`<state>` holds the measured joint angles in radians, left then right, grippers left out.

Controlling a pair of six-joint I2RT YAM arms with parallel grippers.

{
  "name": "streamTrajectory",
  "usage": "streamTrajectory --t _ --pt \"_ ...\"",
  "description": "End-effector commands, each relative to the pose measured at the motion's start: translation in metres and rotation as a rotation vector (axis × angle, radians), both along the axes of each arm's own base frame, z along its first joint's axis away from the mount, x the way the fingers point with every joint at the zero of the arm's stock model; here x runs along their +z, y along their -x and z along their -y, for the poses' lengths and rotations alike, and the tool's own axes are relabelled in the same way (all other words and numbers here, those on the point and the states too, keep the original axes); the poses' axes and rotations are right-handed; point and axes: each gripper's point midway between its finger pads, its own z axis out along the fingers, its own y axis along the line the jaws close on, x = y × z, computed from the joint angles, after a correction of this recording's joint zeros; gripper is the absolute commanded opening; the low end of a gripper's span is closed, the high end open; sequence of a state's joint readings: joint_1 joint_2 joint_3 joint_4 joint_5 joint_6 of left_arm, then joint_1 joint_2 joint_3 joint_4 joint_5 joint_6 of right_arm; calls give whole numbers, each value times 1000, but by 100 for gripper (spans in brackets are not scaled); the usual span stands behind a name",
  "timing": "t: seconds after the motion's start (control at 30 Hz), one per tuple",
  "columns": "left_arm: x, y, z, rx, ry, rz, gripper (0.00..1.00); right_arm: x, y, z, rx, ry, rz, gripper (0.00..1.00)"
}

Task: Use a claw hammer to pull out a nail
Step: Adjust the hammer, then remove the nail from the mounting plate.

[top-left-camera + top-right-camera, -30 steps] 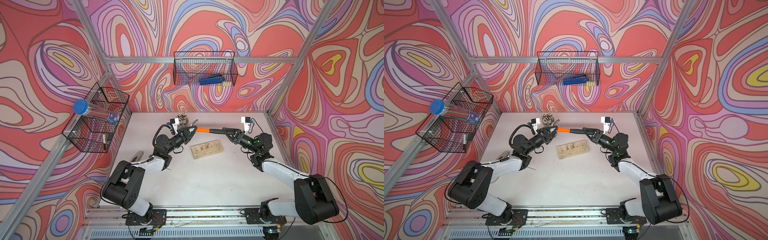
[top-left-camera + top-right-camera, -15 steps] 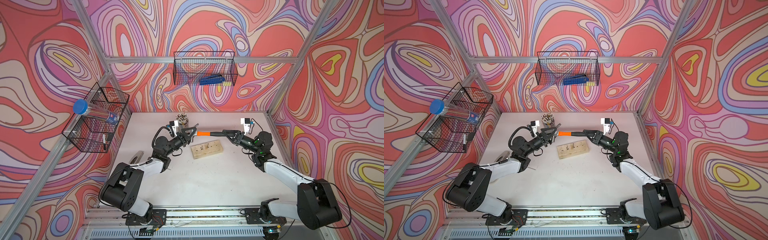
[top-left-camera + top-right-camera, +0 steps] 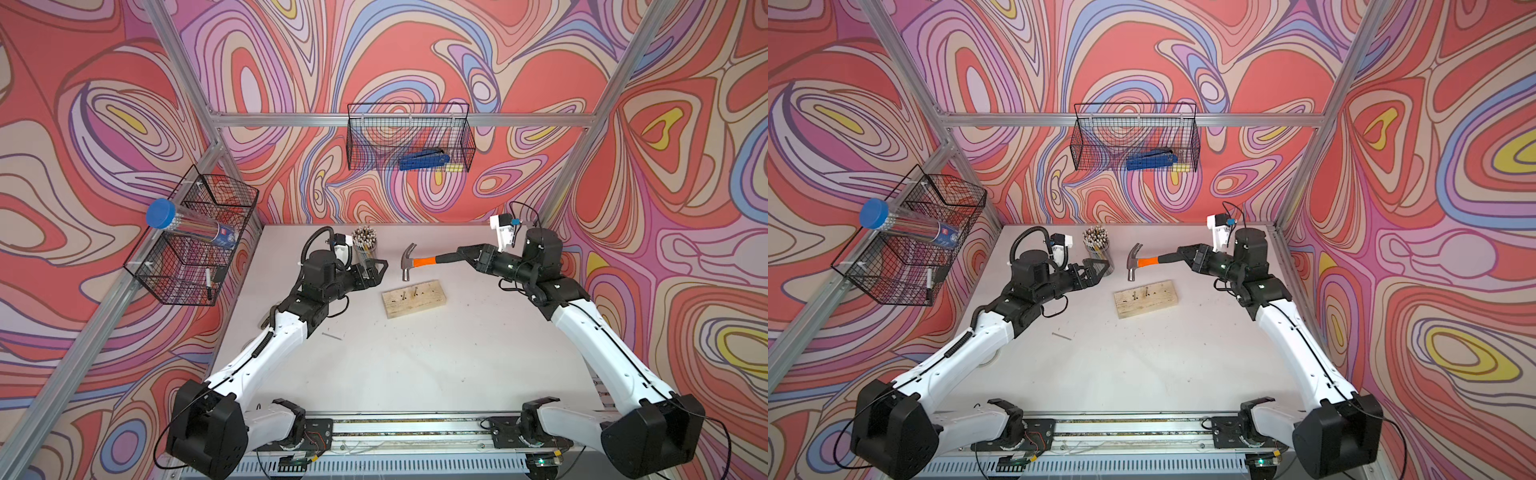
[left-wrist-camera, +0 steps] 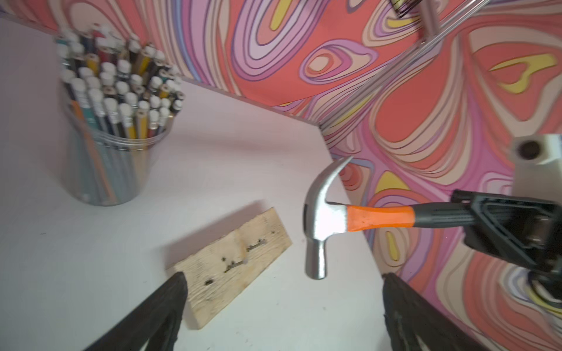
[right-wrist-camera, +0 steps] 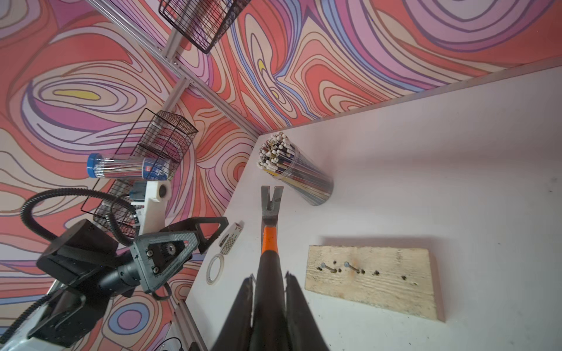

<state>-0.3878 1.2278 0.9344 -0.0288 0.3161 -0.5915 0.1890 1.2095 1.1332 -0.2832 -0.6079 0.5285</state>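
Observation:
The claw hammer [image 3: 409, 262] [image 3: 1135, 263] hangs above the table just behind the wood block [image 3: 415, 298] [image 3: 1146, 299], head face down and claw up. My right gripper [image 3: 463, 253] [image 3: 1183, 252] [image 5: 269, 276] is shut on its black handle. Two bent nails [image 5: 327, 268] [image 4: 234, 265] stick out of the block near its left end. My left gripper [image 3: 380, 270] [image 3: 1100, 268] [image 4: 284, 278] stands open to the left of the hammer head, apart from it, with nothing between its fingers.
A clear cup of pencils [image 3: 365, 245] [image 4: 115, 121] stands behind my left gripper. A loose nail [image 3: 332, 336] lies on the table. A tape roll [image 5: 215, 269] lies by the table's left edge. Wire baskets hang on the back wall [image 3: 409, 137] and left wall [image 3: 191, 241].
My left gripper opened, let go of the hammer head and drew back to the left. The right gripper kept the handle, and the hammer shifted right, its head now face down.

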Motion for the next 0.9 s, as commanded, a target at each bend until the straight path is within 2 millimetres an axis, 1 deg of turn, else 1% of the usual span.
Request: streamTrajectory --t 0.0,0.03,0.1,0.2,0.23,0.3,0.33,0.4,0.47,0.6,0.67,0.73,0.87 --pt "-52 16 -42 76 -346 -132 100 8 1 8 -9 106 22 0" --pt "-54 14 -47 103 -368 -133 100 10 1 10 -11 124 17 0" --pt "-54 13 -51 119 -386 -118 100 6 -1 12 -19 154 -13 0" --pt "-61 9 -62 217 -358 -144 100 3 -1 14 -11 198 -39 0" --pt "-63 8 -61 213 -342 -152 100 3 -1 15 -10 213 -46 0" --pt "-63 7 -53 152 -346 -135 98 0 0 17 -8 237 -76 0" --pt "-64 5 -50 135 -350 -138 93 -3 1 18 -4 252 -99 0" --pt "-65 5 -39 68 -344 -134 81 -8 3 19 0 283 -137 0" --pt "-70 5 -27 -5 -348 -154 71 -14 3 23 -14 325 -171 0" --pt "-84 7 -6 -128 -389 -205 71 -26 4 29 -31 410 -253 0" --pt "-90 10 7 -203 -403 -231 70 -30 5 27 -24 459 -278 0" --pt "-96 11 20 -271 -451 -222 67 -32 4 22 -22 506 -291 0" --pt "-104 10 41 -384 -512 -204 65 -32 1 15 -2 540 -312 0"
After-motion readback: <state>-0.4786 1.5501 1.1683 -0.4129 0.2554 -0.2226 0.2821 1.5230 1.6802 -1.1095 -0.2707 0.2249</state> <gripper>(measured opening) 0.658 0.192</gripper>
